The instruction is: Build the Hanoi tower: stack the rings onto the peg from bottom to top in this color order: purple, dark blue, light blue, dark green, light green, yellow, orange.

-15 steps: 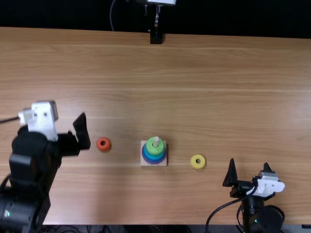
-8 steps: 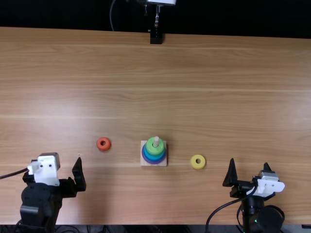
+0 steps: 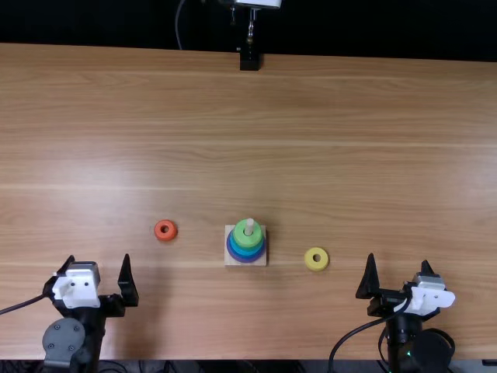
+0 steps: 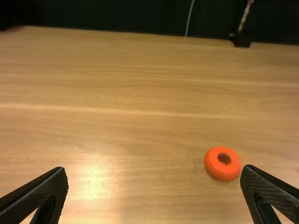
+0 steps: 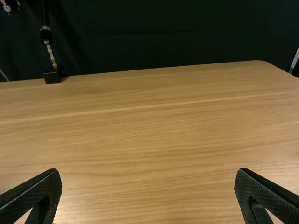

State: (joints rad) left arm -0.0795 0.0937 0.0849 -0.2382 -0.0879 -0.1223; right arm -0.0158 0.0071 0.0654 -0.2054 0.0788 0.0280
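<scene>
Sitting wide open are my black left pincer (image 3: pixel 99 257), lower left, and my black right pincer (image 3: pixel 398 259), lower right.

Dark cloth (image 5: pixel 163 37) hangs behind the wooden table (image 3: pixel 349 155) and a stand (image 3: pixel 249 58).

A robotics lab: two black robot arms (image 3: pixel 66 338) at a wooden table (image 3: pixel 334 140), dark backdrop (image 5: pixel 163 37) behind.

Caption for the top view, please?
Ring tower between a red ring and a yellow ring, a claw open at each side.
</scene>
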